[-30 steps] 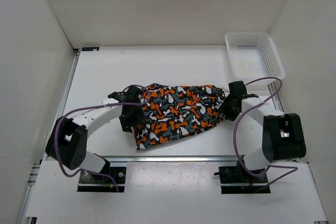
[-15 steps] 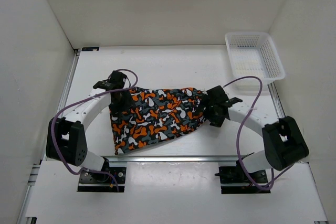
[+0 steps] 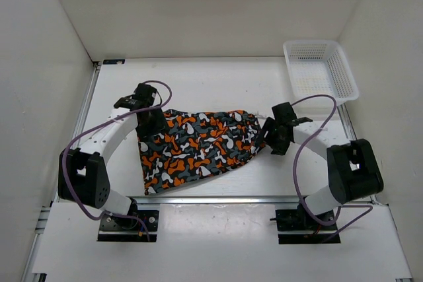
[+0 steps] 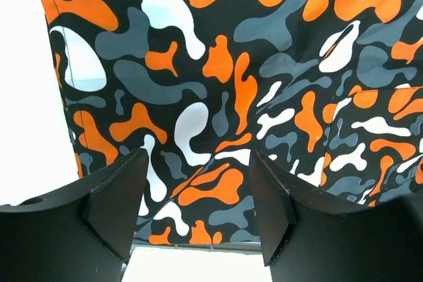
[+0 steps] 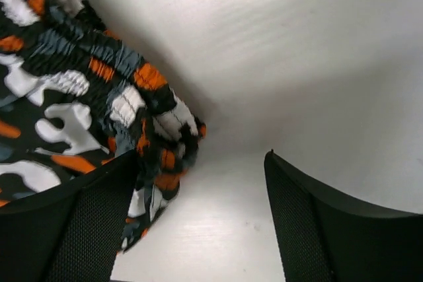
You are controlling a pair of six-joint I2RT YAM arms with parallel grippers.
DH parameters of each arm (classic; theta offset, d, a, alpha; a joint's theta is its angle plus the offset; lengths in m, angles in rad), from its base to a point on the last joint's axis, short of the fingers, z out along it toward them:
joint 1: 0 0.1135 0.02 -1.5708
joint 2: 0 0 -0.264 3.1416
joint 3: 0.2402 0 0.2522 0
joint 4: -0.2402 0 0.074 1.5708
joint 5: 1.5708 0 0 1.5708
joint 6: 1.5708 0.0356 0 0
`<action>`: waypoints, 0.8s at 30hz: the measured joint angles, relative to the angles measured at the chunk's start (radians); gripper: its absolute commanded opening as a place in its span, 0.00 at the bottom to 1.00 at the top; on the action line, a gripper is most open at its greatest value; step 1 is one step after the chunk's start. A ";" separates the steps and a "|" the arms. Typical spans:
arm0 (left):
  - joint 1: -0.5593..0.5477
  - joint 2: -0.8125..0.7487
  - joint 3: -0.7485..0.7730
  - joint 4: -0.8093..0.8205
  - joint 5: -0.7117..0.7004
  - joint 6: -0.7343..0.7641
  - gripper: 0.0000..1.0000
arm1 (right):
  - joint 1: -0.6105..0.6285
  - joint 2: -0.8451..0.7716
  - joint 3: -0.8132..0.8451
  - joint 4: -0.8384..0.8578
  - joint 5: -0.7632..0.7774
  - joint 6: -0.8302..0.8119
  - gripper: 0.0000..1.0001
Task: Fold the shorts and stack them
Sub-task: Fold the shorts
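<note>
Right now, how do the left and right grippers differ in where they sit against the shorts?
The left gripper hangs over the shorts' left end, with flat print filling the gap between its fingers. The right gripper sits at their right end, with mostly bare table in its gap. The fabric lies smooth below the left gripper but is bunched beside the right gripper. Both are open and grip nothing.

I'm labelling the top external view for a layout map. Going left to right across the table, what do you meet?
left gripper, at the shorts' far-left corner → shorts → right gripper, at their right end → white mesh basket
</note>
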 measured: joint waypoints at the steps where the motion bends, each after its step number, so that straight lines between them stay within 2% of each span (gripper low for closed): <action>1: 0.000 0.000 0.001 0.000 0.000 0.000 0.74 | 0.001 0.041 0.007 0.017 -0.013 -0.008 0.70; 3: 0.004 0.000 0.001 -0.002 0.000 0.002 0.74 | 0.002 0.086 0.040 0.046 -0.034 -0.025 0.63; 4: 0.005 0.000 0.001 -0.002 0.000 0.003 0.74 | 0.005 0.111 0.052 0.066 -0.045 -0.026 0.53; 5: 0.007 0.000 0.001 -0.003 0.000 0.004 0.74 | 0.006 0.125 0.063 0.073 -0.053 -0.027 0.51; 6: 0.010 0.000 0.001 -0.005 0.000 0.005 0.74 | 0.010 0.138 0.066 0.090 -0.055 -0.022 0.43; 9: 0.024 0.000 0.001 -0.008 0.000 0.007 0.74 | 0.018 0.156 0.069 0.108 -0.063 -0.013 0.31; 10: 0.028 0.000 0.001 -0.008 0.000 0.008 0.74 | 0.020 0.164 0.072 0.114 -0.063 -0.007 0.16; 12: 0.036 0.000 0.001 -0.008 0.000 0.010 0.74 | 0.022 0.180 0.082 0.122 -0.064 0.006 0.00; 17: 0.053 0.000 0.001 -0.008 0.000 0.022 0.74 | 0.029 0.183 0.099 0.111 -0.016 0.024 0.00; 21: 0.057 0.000 0.001 -0.008 0.002 0.037 0.74 | 0.032 0.099 0.084 0.039 0.084 0.012 0.00; 22: 0.057 0.000 0.001 -0.008 0.003 0.038 0.67 | 0.029 0.060 0.078 0.011 0.108 0.003 0.00; 24: 0.050 0.000 0.001 -0.008 0.005 0.031 0.37 | 0.026 -0.023 0.075 -0.039 0.160 -0.021 0.00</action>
